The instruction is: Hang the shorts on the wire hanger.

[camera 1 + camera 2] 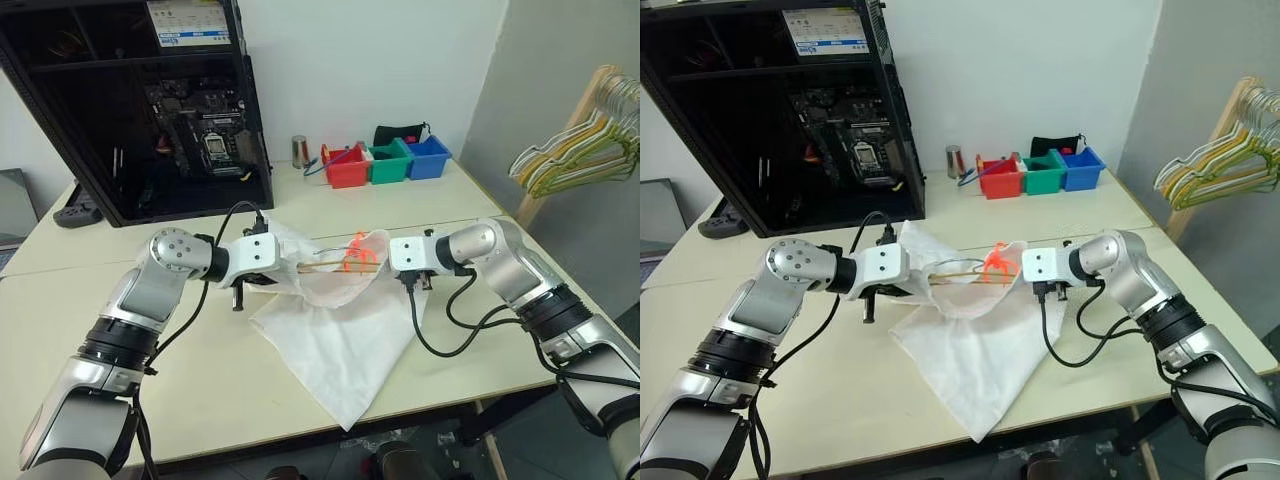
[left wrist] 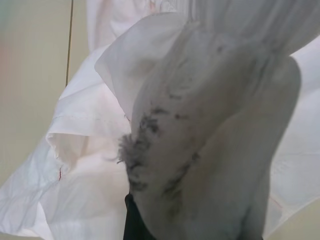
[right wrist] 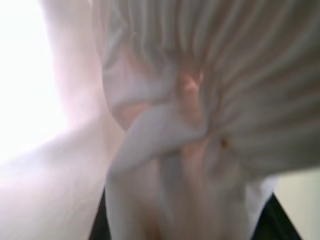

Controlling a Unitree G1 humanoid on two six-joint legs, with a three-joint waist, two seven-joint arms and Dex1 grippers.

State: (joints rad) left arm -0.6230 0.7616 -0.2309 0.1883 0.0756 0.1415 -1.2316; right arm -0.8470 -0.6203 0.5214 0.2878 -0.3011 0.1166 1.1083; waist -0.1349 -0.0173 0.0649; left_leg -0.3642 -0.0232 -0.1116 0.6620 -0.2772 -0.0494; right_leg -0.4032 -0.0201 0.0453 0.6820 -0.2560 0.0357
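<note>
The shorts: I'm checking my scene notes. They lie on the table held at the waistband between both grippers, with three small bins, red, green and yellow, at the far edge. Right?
One detail is off: the third bin is blue, not yellow, as the left eye view shows. The red bin and green bin match, and the shorts are held between the left gripper and the right gripper.

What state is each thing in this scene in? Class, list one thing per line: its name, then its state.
shorts: waistband lifted between both pincers, rest draped on the table.
wire hanger: lying across the opened waistband.
left pincer: shut on the shorts.
right pincer: at the waistband, wrapped in cloth; grip unclear.
computer case: side open, motherboard exposed.
spare hangers: hanging on a rack.
</note>
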